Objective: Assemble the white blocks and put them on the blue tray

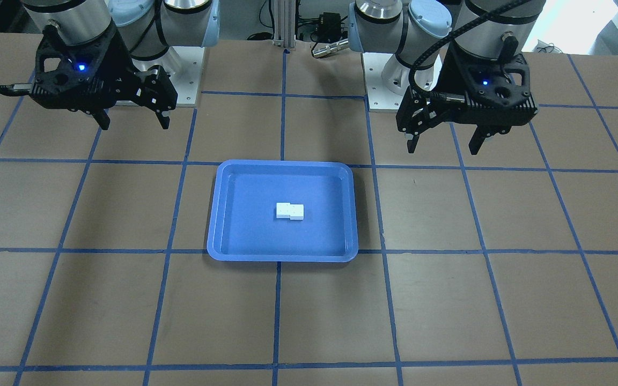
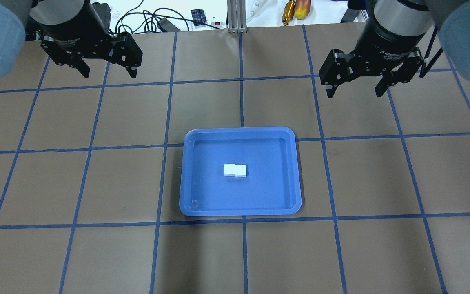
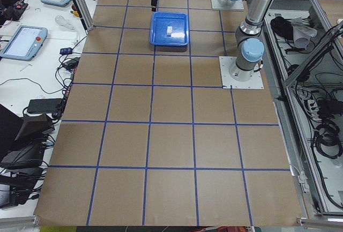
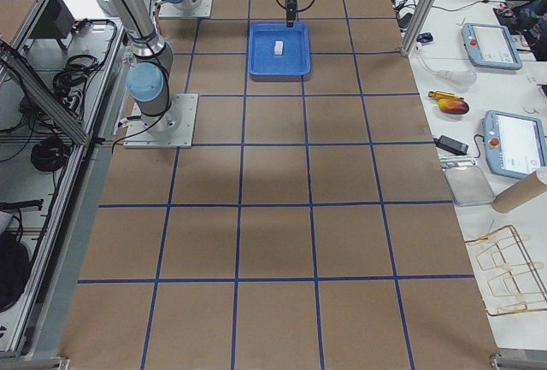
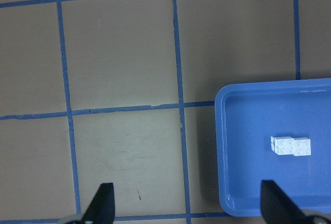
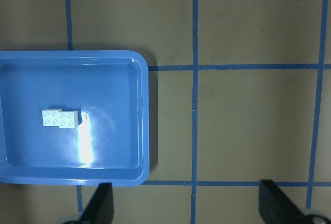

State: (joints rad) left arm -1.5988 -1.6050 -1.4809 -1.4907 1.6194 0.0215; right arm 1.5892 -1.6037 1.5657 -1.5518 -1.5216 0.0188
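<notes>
The two white blocks (image 2: 235,170) are joined with a sideways offset and lie near the middle of the blue tray (image 2: 239,212). They also show in the front view (image 1: 290,211) and in both wrist views (image 5: 291,145) (image 6: 61,119). The tray (image 1: 282,256) sits at the table's centre. My left gripper (image 2: 108,73) (image 1: 443,142) hangs open and empty above the table, back and to the tray's left. My right gripper (image 2: 355,90) (image 1: 134,120) hangs open and empty, back and to the tray's right. Both are well apart from the tray.
The table is brown with a grid of blue tape lines (image 2: 241,81). The arms' white base plates (image 1: 384,86) stand at the robot's side. Cables and small tools (image 2: 296,10) lie beyond the table's far edge. Tablets (image 4: 489,45) lie on side benches.
</notes>
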